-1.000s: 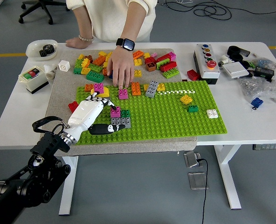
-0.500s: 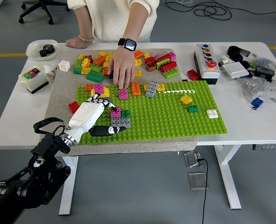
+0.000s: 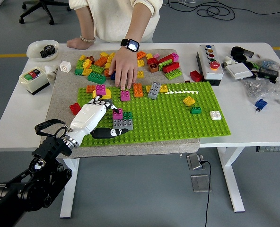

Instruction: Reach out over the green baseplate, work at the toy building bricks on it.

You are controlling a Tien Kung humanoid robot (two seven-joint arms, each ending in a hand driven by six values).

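Note:
The green baseplate [image 3: 178, 118] lies on a grey mat. My left hand [image 3: 109, 119], white with black fingers, reaches onto its left part. The fingers are spread. The fingertips [image 3: 112, 107] touch a magenta brick [image 3: 117, 114], and the thumb lies along the front of a grey brick [image 3: 123, 124]. A dark green brick [image 3: 127, 115] sits beside the magenta one. A person's hand [image 3: 122, 66] with a black watch presses its fingertips on the plate's far edge near a magenta brick [image 3: 125, 95] and an orange brick [image 3: 138, 89]. My right arm is out of sight.
Loose bricks [image 3: 130, 64] are heaped on the mat behind the plate. Yellow [image 3: 188, 100], green [image 3: 195, 110] and white [image 3: 215, 115] bricks sit on the plate's right side. A button box [image 3: 209, 63] stands at the right, and a switch box [image 3: 33, 79] and a bowl [image 3: 41, 48] at the left.
The person's hand has stayed in about the same place at the far edge. My left hand has hardly moved and stays at the magenta and grey bricks.

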